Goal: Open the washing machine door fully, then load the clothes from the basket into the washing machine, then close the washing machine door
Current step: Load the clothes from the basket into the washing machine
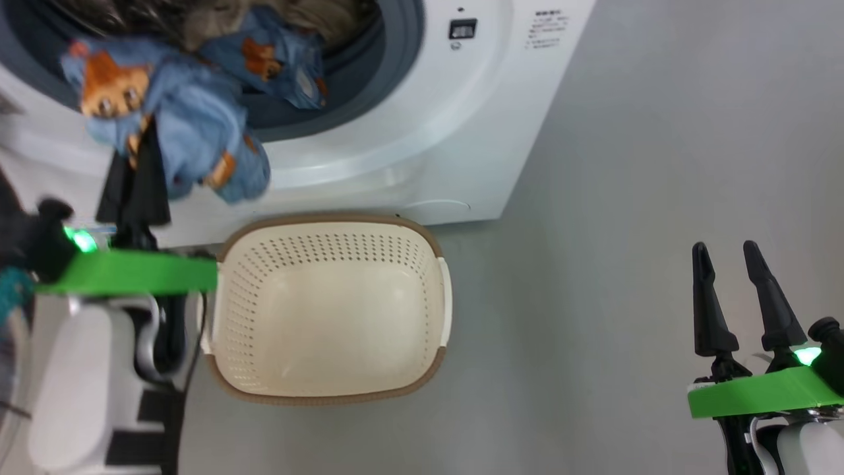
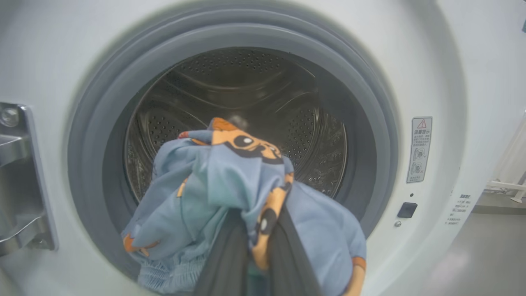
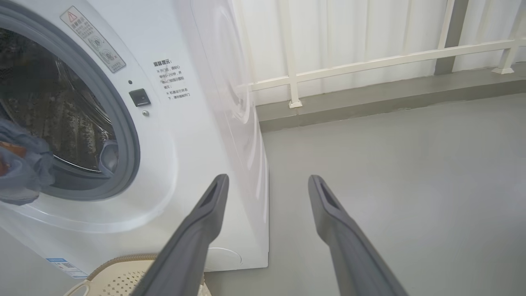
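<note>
The white washing machine (image 1: 461,132) stands open, its grey gasket (image 2: 90,123) and steel drum (image 2: 246,94) in sight; its door is out of view. My left gripper (image 1: 140,142) is shut on a light blue bear-print garment (image 2: 213,189), held in front of the drum's lower rim. More blue clothing lies in the drum mouth. The cream basket (image 1: 330,224) sits on the floor before the machine with nothing in it. My right gripper (image 1: 728,254) hovers open to the basket's right, holding nothing, and its fingers (image 3: 213,197) point past the machine's corner.
A metal hinge bracket (image 2: 20,185) sits left of the opening. Grey floor (image 1: 626,198) stretches to the machine's right. A white railing (image 3: 370,63) runs along the wall behind. The basket rim (image 3: 115,263) lies well to the left of my right gripper (image 3: 267,181).
</note>
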Controlling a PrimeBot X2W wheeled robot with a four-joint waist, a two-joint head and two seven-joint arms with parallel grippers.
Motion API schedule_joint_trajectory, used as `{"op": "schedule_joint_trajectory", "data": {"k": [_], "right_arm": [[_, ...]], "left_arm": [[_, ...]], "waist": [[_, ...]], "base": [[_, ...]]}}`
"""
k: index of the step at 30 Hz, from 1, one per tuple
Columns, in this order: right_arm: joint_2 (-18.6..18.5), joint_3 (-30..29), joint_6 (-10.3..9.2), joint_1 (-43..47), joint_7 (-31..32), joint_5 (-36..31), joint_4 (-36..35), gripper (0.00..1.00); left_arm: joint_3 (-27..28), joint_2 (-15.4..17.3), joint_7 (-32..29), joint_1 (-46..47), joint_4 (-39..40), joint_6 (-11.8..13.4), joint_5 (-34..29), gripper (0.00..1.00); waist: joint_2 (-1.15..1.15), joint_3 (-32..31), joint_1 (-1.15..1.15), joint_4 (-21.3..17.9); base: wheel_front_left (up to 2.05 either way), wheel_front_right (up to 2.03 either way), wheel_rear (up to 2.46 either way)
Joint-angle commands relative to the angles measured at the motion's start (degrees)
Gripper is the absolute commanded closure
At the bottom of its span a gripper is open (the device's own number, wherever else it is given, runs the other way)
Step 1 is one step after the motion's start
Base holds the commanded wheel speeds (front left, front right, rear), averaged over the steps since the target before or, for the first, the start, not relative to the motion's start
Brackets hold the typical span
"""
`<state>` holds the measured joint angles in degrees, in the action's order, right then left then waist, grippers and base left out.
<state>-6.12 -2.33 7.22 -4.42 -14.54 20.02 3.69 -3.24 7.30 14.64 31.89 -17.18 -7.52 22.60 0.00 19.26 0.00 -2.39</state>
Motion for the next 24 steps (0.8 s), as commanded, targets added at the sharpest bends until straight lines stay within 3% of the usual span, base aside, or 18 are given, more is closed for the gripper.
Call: {"op": "schedule_joint_trajectory", "data": {"k": [1, 12, 24], "right_arm": [[-0.5, 1.1, 0.26, -1.1, -0.5, -0.8, -1.5, 0.0], [1.6, 1.8, 0.26, -5.3, -0.5, -0.4, -1.9, 0.0], [3.1, 3.1, 0.26, -6.5, -0.5, 0.3, -2.0, 0.0]], "left_arm": [[1.4, 2.0, 0.4, 3.1, 0.5, 0.0, 0.9, 1.0], [-2.1, 7.6, 0.4, 23.3, -16.2, 0.0, 0.1, 1.0], [-0.3, 12.8, 0.4, 36.2, -33.9, 0.5, -5.6, 1.0]], "waist": [[0.0, 3.4, 0.0, -3.1], [0.0, 9.7, 0.0, -8.8], [0.0, 12.8, 0.0, -14.5]], "base": [[0.0, 0.0, 0.0], [0.0, 0.0, 0.0], [0.0, 0.0, 0.0]]}}
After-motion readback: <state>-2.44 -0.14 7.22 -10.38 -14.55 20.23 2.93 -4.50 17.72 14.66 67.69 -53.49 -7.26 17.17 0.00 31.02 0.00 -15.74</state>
